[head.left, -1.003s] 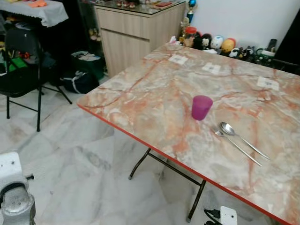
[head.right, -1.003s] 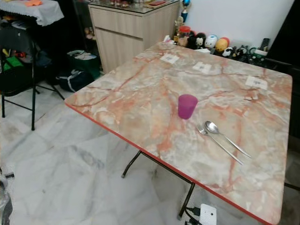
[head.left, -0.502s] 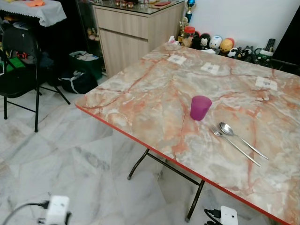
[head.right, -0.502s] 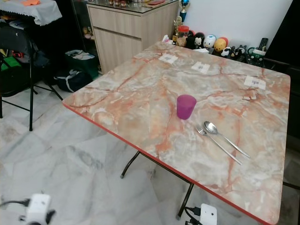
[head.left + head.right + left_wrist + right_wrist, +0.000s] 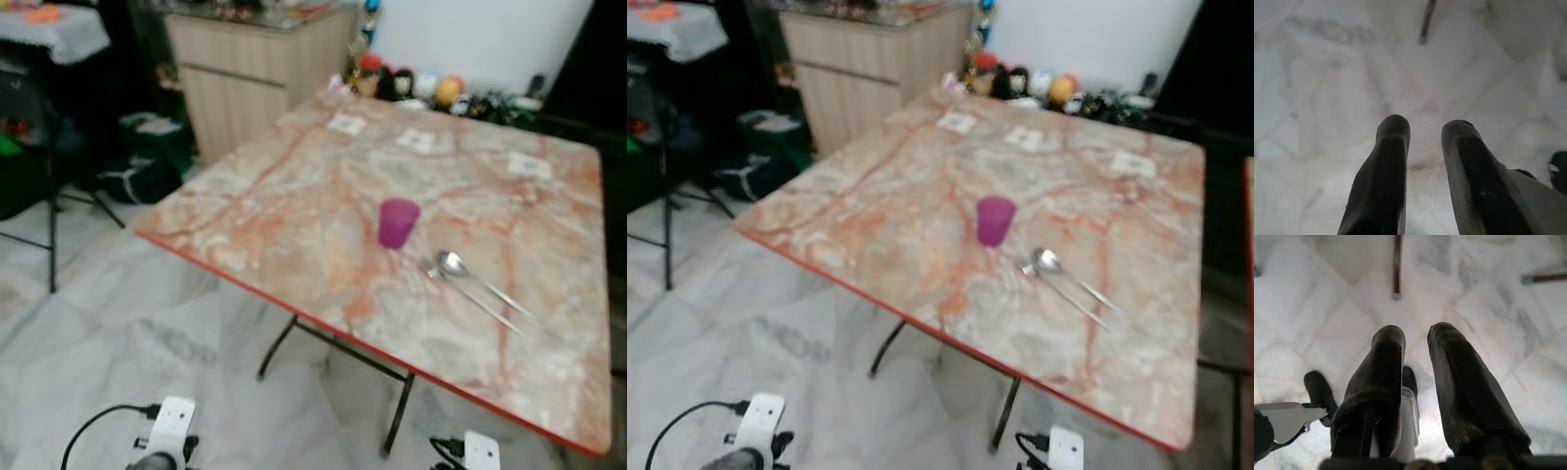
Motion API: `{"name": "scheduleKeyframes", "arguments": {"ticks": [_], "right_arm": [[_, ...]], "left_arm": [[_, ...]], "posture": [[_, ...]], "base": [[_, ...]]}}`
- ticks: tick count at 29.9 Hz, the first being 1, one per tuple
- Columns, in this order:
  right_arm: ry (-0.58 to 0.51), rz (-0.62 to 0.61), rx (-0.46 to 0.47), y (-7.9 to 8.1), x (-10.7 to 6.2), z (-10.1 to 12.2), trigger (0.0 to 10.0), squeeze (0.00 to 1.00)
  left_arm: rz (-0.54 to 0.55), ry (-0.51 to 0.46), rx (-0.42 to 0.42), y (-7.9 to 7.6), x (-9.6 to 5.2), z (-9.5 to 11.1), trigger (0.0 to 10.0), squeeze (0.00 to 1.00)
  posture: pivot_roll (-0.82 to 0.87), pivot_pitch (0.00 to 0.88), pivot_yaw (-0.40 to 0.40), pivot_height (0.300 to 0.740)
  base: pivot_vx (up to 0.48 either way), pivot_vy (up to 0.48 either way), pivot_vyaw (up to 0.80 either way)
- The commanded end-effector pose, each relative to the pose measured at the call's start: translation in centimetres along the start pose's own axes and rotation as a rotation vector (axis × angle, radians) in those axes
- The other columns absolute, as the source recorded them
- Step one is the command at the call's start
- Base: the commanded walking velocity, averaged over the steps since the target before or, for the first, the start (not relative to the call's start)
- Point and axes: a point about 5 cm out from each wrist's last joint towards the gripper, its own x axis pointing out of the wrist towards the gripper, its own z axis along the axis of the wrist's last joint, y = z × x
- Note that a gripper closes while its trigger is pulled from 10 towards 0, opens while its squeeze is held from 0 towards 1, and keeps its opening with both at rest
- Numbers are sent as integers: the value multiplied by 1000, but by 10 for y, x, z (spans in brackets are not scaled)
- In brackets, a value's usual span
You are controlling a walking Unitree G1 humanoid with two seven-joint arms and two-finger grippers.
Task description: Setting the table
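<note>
Marble surface (image 5: 294, 196) is sitting ahead and to the right, purple cup (image 5: 398, 222) mid-top, fork (image 5: 470, 292) and spoon (image 5: 480, 284) lying diagonally just in front of it. Left tool (image 5: 1425, 132) and right tool (image 5: 1415, 340) are hanging over the floor, fingers slightly apart, empty; right arm looks nearer, I'd say.

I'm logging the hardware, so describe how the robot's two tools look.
The left tool has two long, rounded fingers, matte black and slightly scuffed. The right tool has the same thick black fingers, tapering to blunt tips.
</note>
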Motion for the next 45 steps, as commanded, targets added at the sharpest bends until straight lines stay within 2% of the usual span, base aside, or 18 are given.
{"name": "scheduleKeyframes", "arguments": {"ticks": [1,8,16,18,20,21,23,24,26,33,38,39,40,42,45], "right_arm": [[10,-6,1,-1,0,-1,10000,0],[6,-11,1,-2,0,-2,10000,0],[-32,-105,33,-3,-1,0,10000,0],[-43,-150,76,-3,-1,-1,10000,0],[-55,-219,167,-5,-3,-3,10000,0],[-55,-219,167,-5,-3,-3,10000,0],[-72,-344,363,-8,-5,-8,10000,0],[-72,-344,363,-8,-5,-8,10000,0],[-71,-392,474,-8,-7,-11,10000,0],[-92,-439,505,-11,-8,-10,10000,0],[-148,-433,472,-13,-9,-4,10000,0],[-409,-589,452,-64,-25,29,10000,0],[-485,-631,444,-77,-33,39,10000,0],[-535,-663,431,-88,-39,44,10000,0],[-527,-659,429,-91,-39,43,10000,0]], "left_arm": [[-4,40,22,-2,-2,-11,10000,0],[-8,93,30,-5,-6,-29,10000,0],[8,94,43,0,-7,-29,10000,0],[14,91,43,2,-7,-28,10000,0],[21,90,44,3,-6,-26,10000,0],[21,90,44,3,-6,-26,10000,0],[29,89,51,5,-6,-25,10000,0],[29,89,51,5,-6,-25,10000,0],[31,96,57,4,-6,-26,10000,0],[39,116,62,6,-8,-32,10000,0],[49,130,62,9,-10,-37,10000,0],[50,130,63,8,-10,-37,10000,0],[50,130,64,8,-10,-37,10000,0],[49,132,70,7,-10,-38,10000,0],[45,133,75,5,-10,-39,10000,0]], "posture": [[106,0,-40,740],[109,0,-29,740],[85,0,-4,740],[69,0,2,740],[57,0,3,740],[57,0,3,740],[42,0,0,740],[42,0,0,740],[27,0,-7,740],[24,0,-23,740],[21,0,-31,740],[18,1,-30,740],[18,1,-30,740],[11,3,-29,740],[11,3,-29,740]], "base": [[0,0,-738],[0,0,-625],[0,0,0],[0,0,0],[0,0,0],[0,0,0],[0,0,0],[0,0,0],[0,0,0],[0,0,0],[0,0,0],[0,0,0],[0,0,0],[0,0,0],[0,0,0]]}}
